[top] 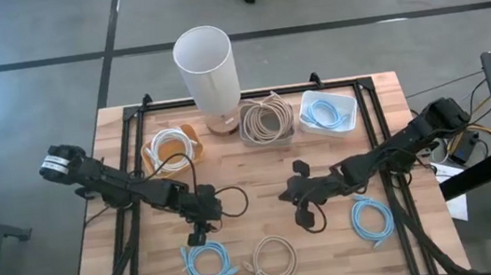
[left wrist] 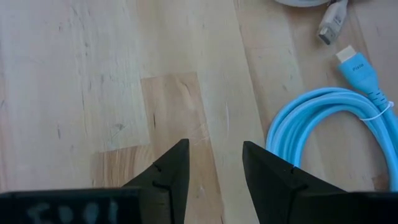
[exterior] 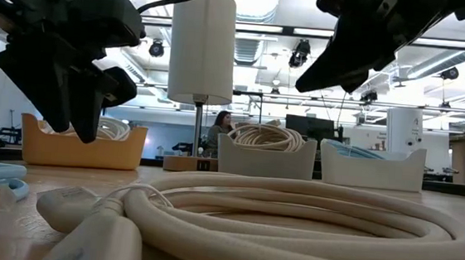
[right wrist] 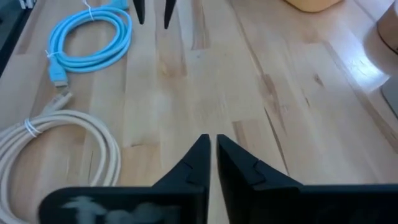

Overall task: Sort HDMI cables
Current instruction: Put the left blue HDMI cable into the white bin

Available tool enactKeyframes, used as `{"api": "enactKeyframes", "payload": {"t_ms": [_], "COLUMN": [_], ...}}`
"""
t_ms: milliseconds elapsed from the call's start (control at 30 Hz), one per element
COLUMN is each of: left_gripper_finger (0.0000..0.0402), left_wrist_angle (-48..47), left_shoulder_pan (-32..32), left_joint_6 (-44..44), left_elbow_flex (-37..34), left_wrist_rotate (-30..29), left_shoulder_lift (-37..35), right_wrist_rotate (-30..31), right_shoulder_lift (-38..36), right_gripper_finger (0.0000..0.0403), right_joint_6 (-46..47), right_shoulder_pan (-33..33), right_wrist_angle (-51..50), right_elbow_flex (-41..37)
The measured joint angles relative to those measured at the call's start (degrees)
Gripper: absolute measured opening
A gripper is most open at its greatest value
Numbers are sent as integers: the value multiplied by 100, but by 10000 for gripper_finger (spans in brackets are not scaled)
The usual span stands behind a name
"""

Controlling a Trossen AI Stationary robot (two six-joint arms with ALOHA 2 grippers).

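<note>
Three light, floppy coils lie loose at the near edge, a blue cable (top: 205, 261), a beige cable (top: 273, 258) and another blue cable (top: 370, 217), best pinched across the tied bundle; left gripper (top: 202, 229) spread and empty above the first, right gripper (top: 303, 204) nearly pressed together, holding nothing.

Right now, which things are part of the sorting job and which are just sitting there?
Part of the job:
- blue cable, left
- beige cable
- blue cable, right
- orange tray
- grey tray
- white tray

Just sitting there:
- white cylinder
</note>
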Motion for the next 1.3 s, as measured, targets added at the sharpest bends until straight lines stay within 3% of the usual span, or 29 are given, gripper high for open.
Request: {"api": "enactKeyframes", "payload": {"t_ms": [367,567,867,1100,1300], "left_gripper_finger": [140,140,140,140,140], "left_wrist_angle": [1,12,12,14,26], "left_shoulder_pan": [1,0,2,2,2], "left_joint_6": [0,1,66,2866,3073], "left_elbow_flex": [0,0,0,0,0], "left_wrist_rotate": [0,0,-2,-618,-671], "left_shoulder_lift": [0,0,0,0,0], "right_wrist_rotate": [-161,-162,-162,-163,-164], "right_shoulder_lift": [0,0,0,-1,-2], "right_gripper_finger": [147,160,145,147,145], "right_joint_6": [49,64,53,22,22], "right_shoulder_pan": [16,16,14,12,12], "right_wrist_angle": [16,-10,-10,-10,-10], "right_elbow_flex": [0,-29,-37,-15,-17]}}
